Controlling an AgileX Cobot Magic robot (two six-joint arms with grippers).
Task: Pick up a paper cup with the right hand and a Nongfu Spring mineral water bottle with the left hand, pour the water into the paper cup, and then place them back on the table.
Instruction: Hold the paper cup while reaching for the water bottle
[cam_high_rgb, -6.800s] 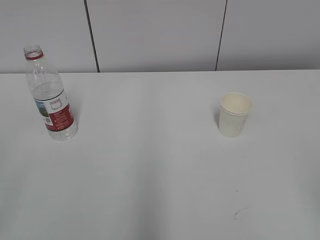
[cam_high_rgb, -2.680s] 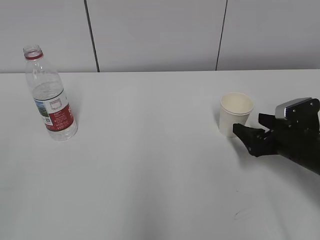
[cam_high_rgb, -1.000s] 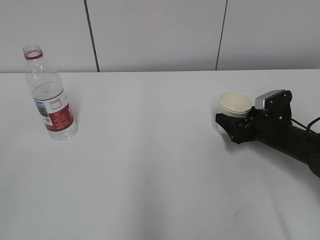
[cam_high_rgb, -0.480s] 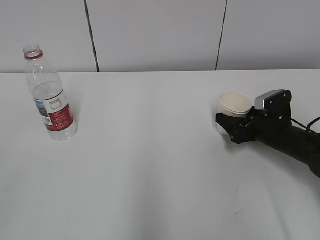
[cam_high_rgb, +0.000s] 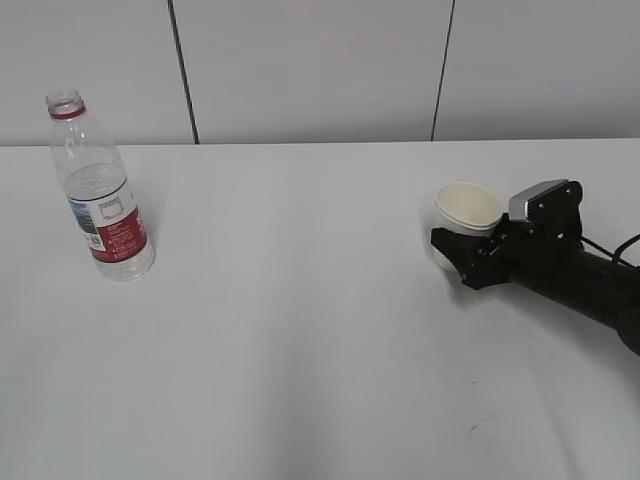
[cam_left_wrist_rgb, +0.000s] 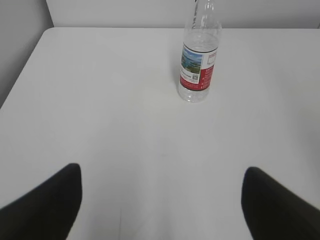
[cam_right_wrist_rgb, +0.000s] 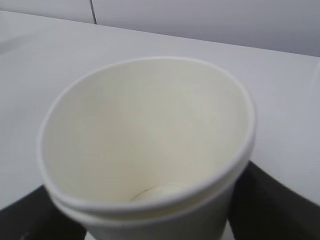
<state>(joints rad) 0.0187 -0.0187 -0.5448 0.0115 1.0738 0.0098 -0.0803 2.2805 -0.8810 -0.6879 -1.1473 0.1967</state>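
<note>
The paper cup (cam_high_rgb: 467, 205), cream-white and empty, sits at the right of the white table (cam_high_rgb: 300, 330), tilted a little. My right gripper (cam_high_rgb: 460, 245) reaches in from the right and its black fingers hug the cup's lower wall on both sides. In the right wrist view the cup (cam_right_wrist_rgb: 150, 140) fills the space between the fingers (cam_right_wrist_rgb: 272, 200). The Nongfu Spring bottle (cam_high_rgb: 100, 190) stands upright and uncapped at the far left. It also shows in the left wrist view (cam_left_wrist_rgb: 199, 65), well ahead of my open, empty left gripper (cam_left_wrist_rgb: 162, 200). I cannot make out the water level.
A grey panelled wall (cam_high_rgb: 320, 70) runs behind the table's back edge. The table's left edge and back left corner (cam_left_wrist_rgb: 47, 31) show in the left wrist view. A small dark mark (cam_high_rgb: 480, 427) lies on the table near the front right.
My right arm came in from the right and closed its fingers around the cup, which shifted slightly left and tilted. Over the last half second almost nothing moved. The bottle stayed put.
</note>
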